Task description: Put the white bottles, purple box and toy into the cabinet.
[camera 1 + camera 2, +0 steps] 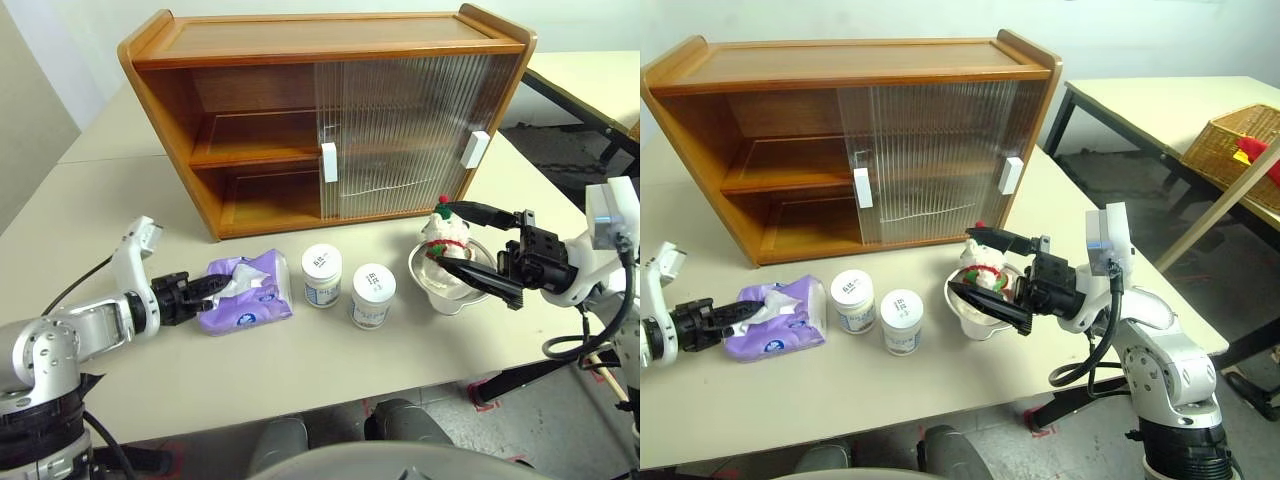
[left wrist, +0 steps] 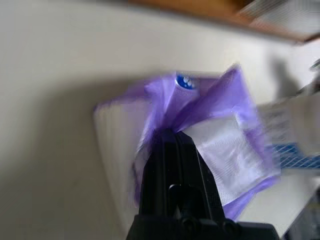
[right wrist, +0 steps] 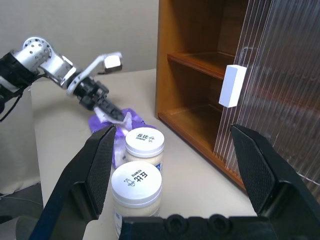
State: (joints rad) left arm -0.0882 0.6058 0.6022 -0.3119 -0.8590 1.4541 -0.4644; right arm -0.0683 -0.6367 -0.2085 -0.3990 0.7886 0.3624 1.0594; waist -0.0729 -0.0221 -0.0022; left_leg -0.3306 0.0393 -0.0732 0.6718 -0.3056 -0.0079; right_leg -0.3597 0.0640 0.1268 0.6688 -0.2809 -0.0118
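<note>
The purple box (image 1: 247,295) lies on the table left of the two white bottles (image 1: 321,275) (image 1: 373,295). My left gripper (image 1: 210,288) is shut on the box's crumpled wrapper at its left end; the left wrist view shows the black fingers (image 2: 172,165) pinching purple film. The toy (image 1: 443,232) stands in a bowl (image 1: 452,292) to the right of the bottles. My right gripper (image 1: 468,240) hangs open near the toy, pointing left, with nothing between its fingers in the right wrist view. Behind them stands the cabinet (image 1: 300,60), its left half open.
Both ribbed sliding doors (image 1: 400,140) cover the cabinet's right half, with white handles (image 1: 329,162). A second table with a wicker basket (image 1: 1235,140) stands to the right. The table's front edge (image 1: 330,385) runs close below the bottles.
</note>
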